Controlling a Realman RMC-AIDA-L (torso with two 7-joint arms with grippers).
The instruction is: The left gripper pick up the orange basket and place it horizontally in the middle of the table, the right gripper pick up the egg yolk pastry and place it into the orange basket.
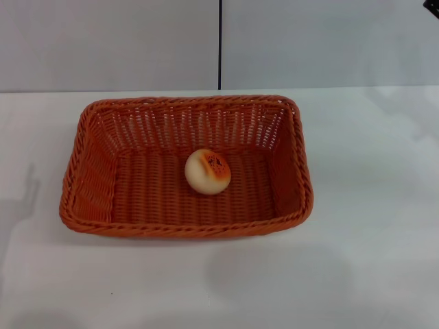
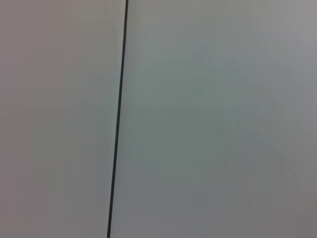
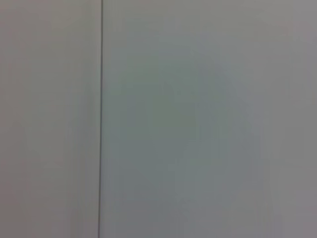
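The orange basket (image 1: pixel 186 166) lies lengthwise across the middle of the white table (image 1: pixel 370 260) in the head view. The egg yolk pastry (image 1: pixel 208 171) rests on the basket's floor, near its centre, browned top facing up and to the right. Nothing is touching either of them. A small black part of the right gripper (image 1: pixel 433 5) pokes in at the top right corner, high above the table and far from the basket. The left gripper is out of view. Both wrist views show only a pale wall with a dark vertical seam (image 2: pixel 118 119).
A grey wall with a dark vertical seam (image 1: pixel 220 44) stands behind the table's far edge. Bare white tabletop surrounds the basket on every side.
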